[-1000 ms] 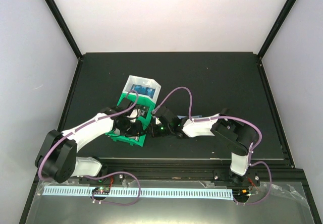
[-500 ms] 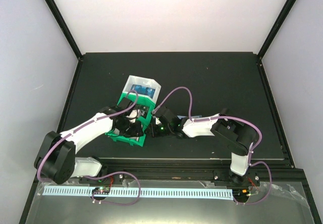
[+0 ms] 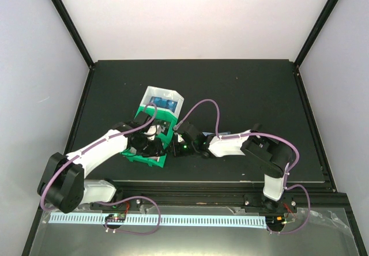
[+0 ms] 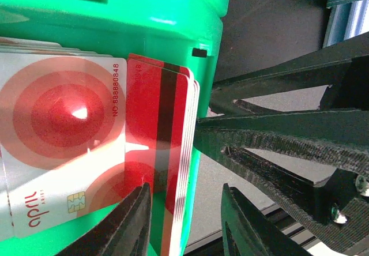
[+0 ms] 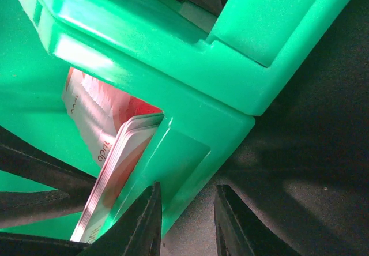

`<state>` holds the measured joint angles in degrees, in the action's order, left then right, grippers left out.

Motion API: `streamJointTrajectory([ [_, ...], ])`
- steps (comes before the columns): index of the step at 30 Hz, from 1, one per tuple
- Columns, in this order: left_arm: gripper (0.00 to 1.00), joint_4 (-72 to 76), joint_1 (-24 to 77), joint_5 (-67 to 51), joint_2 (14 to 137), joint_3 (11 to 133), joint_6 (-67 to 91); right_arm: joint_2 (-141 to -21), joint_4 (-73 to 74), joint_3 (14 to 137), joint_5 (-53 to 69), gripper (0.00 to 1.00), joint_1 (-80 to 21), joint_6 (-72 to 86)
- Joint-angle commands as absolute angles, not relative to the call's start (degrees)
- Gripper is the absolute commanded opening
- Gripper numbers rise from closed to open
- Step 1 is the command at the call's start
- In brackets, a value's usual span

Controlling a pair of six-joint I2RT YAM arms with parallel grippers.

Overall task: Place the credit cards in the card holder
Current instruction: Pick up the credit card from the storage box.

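A green bin [image 3: 144, 158] sits on the black counter [image 3: 242, 94], and both arms reach to its near end. The credit cards [image 4: 155, 129] stand packed on edge in one compartment of this bin, leaning against its end wall. The nearest ones are red with a dark stripe. Behind them lies a white card with red rings, a chip and a printed number. A dark card shows in the neighbouring compartment, on the far side of the dividing wall.

The left pincer [image 4: 185, 189] hovers over the red cards at the bin's end wall. Its jaws stand apart, one finger over the card faces and the other outside the wall. Nothing is clamped between them.

The right pincer [image 5: 188, 188] comes at the same corner from outside the bin. Its jaws are also parted, with the bin's corner wall ahead of them and bare counter visible beside one finger. Its fingertips [image 4: 277, 146] meet the outer face of the end wall, just beside the card edges.

A white bin [image 3: 173, 97] stands touching the green bin's far end. A blue item [image 3: 163, 102] lies inside it, too small to tell whether it is the card holder.
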<state>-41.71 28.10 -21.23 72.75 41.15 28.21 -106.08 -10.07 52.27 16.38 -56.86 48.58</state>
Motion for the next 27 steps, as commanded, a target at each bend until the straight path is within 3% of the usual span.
streamJointTrajectory([
  [1, 0.37, -40.82, 28.12, -19.75, 75.04, 42.48, 26.93, -106.70, -8.83, 52.87, 14.34, 0.28, -57.08, 48.43],
  [9, 0.36, -40.38, 28.21, -19.92, 76.88, 42.74, 25.52, -106.44, -8.62, 52.83, 14.07, 0.28, -57.04, 48.36],
  [27, 0.21, -43.15, 28.26, -23.68, 70.31, 42.98, 25.29, -106.92, -7.91, 53.66, 13.80, 0.27, -56.92, 48.66],
])
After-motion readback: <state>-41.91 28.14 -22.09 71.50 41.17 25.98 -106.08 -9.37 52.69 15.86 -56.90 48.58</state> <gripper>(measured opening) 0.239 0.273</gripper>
